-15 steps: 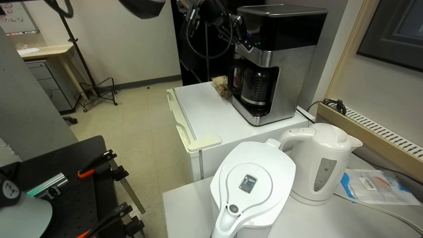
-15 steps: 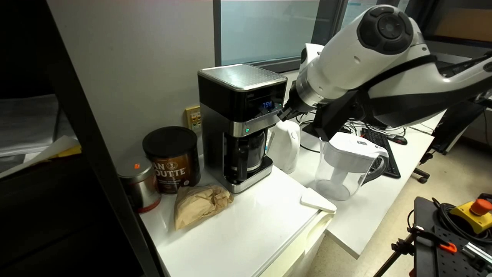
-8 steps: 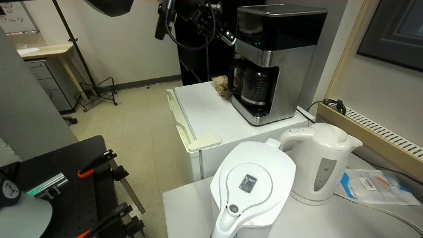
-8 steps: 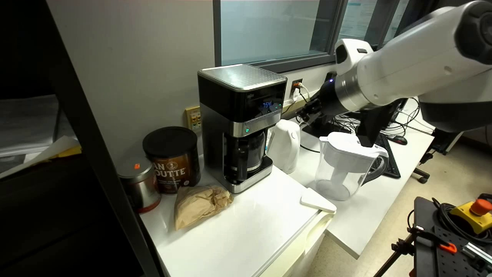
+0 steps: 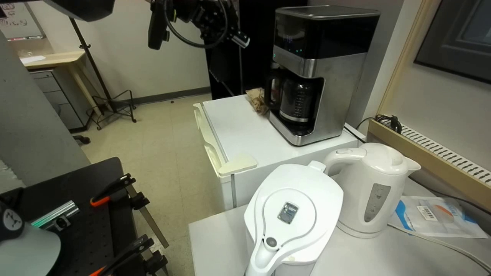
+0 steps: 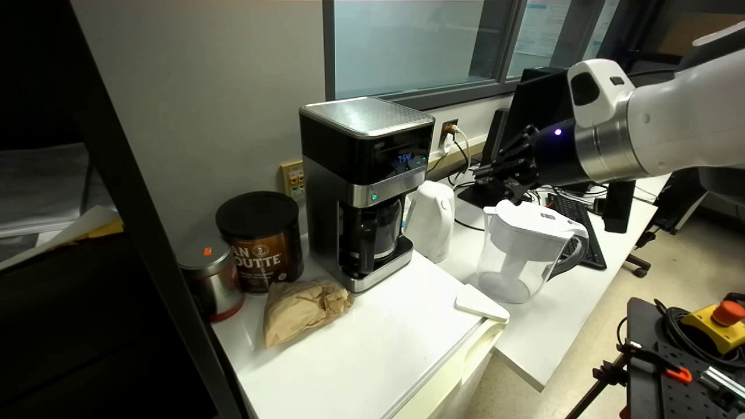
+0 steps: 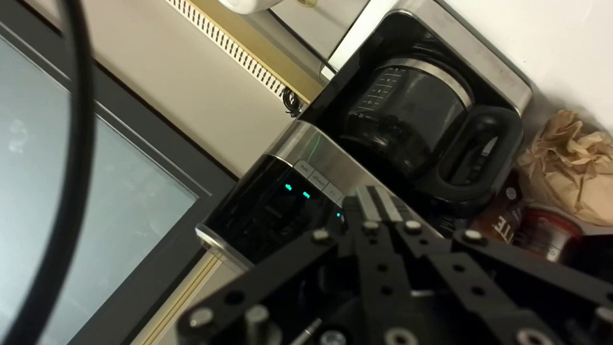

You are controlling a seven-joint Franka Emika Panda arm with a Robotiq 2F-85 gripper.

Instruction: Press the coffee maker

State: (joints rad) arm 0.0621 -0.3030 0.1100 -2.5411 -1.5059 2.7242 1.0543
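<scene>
The coffee maker (image 5: 341, 92) is a tall black and silver machine standing upright on a white surface. It also shows in an exterior view (image 6: 326, 192), with a blue display and a lit green light on the front. The dark glass carafe (image 5: 297, 97) sits in its base. In the wrist view the coffee maker (image 7: 258, 206) shows its front buttons and lit green marks. My gripper (image 7: 376, 201) is shut with nothing between its fingertips. In both exterior views the gripper (image 5: 241, 39) (image 6: 480, 173) is in the air in front of the coffee maker, apart from it.
A white kettle (image 5: 372, 191) and a white filter pitcher (image 5: 293, 214) stand beside the coffee maker. A crumpled paper bag (image 6: 302, 311), a coffee can (image 6: 259, 241) and a metal canister (image 6: 212, 279) are on its other side. A monitor (image 6: 535, 122) stands behind the arm.
My gripper was at the coffee maker's front panel one second ago. It has drawn back away from it, leaving a growing gap. The coffee maker has not moved.
</scene>
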